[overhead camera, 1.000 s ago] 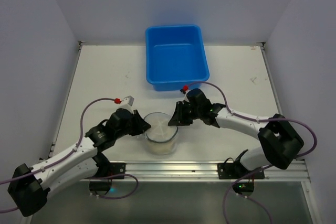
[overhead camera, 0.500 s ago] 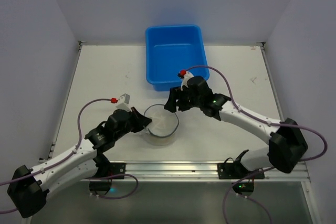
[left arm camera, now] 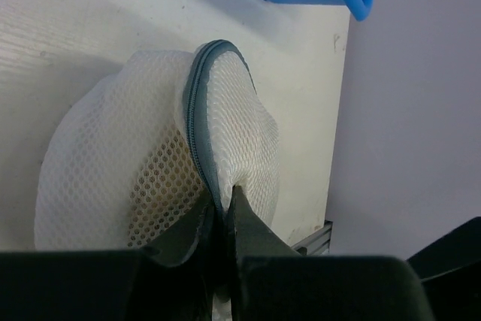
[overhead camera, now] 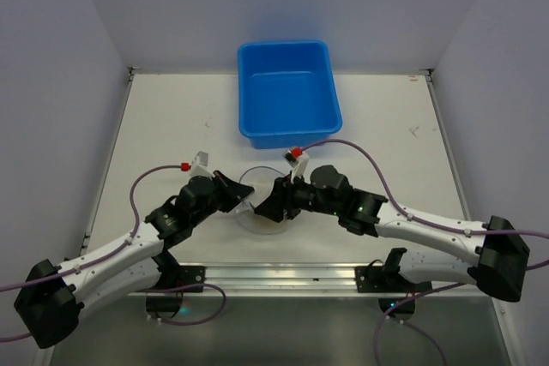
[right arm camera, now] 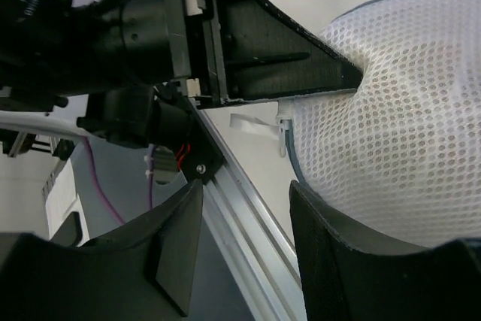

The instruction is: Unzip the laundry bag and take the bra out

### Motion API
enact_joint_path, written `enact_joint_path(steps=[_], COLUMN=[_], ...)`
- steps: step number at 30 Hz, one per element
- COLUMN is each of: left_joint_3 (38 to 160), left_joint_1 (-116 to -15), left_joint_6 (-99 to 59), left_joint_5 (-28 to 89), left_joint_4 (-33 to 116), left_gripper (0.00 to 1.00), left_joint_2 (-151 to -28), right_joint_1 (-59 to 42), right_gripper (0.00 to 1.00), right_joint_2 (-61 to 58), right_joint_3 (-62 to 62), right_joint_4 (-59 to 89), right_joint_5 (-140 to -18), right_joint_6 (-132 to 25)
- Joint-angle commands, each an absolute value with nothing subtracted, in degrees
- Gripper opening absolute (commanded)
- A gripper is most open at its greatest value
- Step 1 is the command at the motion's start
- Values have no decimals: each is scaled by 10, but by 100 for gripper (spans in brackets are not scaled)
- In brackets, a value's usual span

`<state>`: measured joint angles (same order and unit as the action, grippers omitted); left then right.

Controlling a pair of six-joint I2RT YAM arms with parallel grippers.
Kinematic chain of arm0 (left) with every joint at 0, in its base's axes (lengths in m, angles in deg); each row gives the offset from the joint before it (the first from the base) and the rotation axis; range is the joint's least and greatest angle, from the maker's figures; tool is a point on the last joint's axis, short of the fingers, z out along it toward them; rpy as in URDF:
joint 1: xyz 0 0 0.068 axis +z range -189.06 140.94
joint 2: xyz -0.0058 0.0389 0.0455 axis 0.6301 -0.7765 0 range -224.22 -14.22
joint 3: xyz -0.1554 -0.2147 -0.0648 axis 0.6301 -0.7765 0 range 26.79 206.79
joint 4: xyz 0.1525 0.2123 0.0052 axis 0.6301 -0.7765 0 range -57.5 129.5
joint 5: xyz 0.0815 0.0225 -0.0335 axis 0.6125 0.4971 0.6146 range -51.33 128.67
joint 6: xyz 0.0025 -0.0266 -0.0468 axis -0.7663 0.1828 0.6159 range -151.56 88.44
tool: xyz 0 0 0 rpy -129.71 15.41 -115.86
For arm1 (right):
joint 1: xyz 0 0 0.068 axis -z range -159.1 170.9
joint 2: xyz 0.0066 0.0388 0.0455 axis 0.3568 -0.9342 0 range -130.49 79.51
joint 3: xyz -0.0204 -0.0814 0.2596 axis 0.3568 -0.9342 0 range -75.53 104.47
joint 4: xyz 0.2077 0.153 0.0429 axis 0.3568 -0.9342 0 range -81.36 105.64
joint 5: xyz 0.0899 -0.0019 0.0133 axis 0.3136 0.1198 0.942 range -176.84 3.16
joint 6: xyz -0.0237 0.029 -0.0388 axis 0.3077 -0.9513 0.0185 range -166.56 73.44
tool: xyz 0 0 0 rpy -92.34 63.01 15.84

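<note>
Pinching the bag (left arm camera: pixel 113 171) at its zip (left arm camera: pixel 197 133), my left pincer (left arm camera: pixel 222 208) is clamped tight; the right pincer (right arm camera: pixel 246 189) gapes empty near the pull tab (right arm camera: pixel 259 124). The bag sits on the tabletop (overhead camera: pixel 171 117) between them. If I miss that small tab, I'll snag mesh instead.

Laundry bag (overhead camera: pixel 256 179) sits between left tool (overhead camera: pixel 249 198) and right tool (overhead camera: pixel 267 204), before the tub (overhead camera: pixel 287 100)

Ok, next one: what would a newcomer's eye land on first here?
The bright blue tub at the far middle of the table stands out first. Next, the white mesh laundry bag near the front edge: the left hand pinches it at its dark zip, and the right hand hangs open beside it.
</note>
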<state>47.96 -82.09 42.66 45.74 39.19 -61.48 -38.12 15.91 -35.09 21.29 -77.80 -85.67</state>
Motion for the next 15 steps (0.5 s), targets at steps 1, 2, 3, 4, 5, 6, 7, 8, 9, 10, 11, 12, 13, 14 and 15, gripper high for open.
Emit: enact_joint_path(steps=[1, 2, 3, 4, 5, 6, 7, 8, 9, 10, 11, 12, 13, 14, 15], left_joint_3=[498, 499, 499, 498, 496, 495, 495, 496, 496, 496, 496, 495, 494, 490, 489], left_joint_1=[-827, -828, -829, -829, -829, -830, -830, -830, -830, -830, -830, -830, -830, -830, -830], left_joint_6=[468, 469, 471, 478, 482, 484, 486, 486, 486, 486, 487, 488, 489, 490, 493], left_joint_5=[489, 491, 494, 498, 501, 506, 507, 508, 509, 509, 510, 509, 508, 507, 507], left_joint_4=[437, 437, 435, 435, 435, 435, 435, 436, 436, 436, 436, 436, 436, 438, 438], left_gripper=[0, 0, 0, 0, 0, 0, 0, 0, 0, 0, 0, 0, 0, 0, 0], left_joint_2=[-613, -613, -612, -610, -609, -608, -609, -609, -610, -609, -608, -606, -604, -604, -599], right_joint_1=[-392, -393, -393, -395, -396, -396, -397, -397, -397, -397, -398, -397, -397, -397, -397], right_gripper=[51, 49, 48, 47, 46, 46, 46, 46, 45, 44, 44, 44, 43, 43, 43], right_joint_2=[120, 112, 103, 84, 74, 65, 57, 42, 36, 29, 17, 12, 8, 3, 1], right_joint_3=[-353, -351, -349, -346, -336, -331, -325, -324, -323, -322, -322, -322, -325, -325, -325], right_joint_4=[282, 290, 302, 307, 308, 308, 311, 315, 322, 323, 323, 331, 335, 339, 340], right_joint_5=[-778, -775, -773, -767, -765, -761, -757, -755, -755, -758, -765, -766, -766, -773, -776], right_joint_6=[-873, -873, -873, -870, -869, -869, -873, -876, -877, -882, -885, -887, -889, -890, -892])
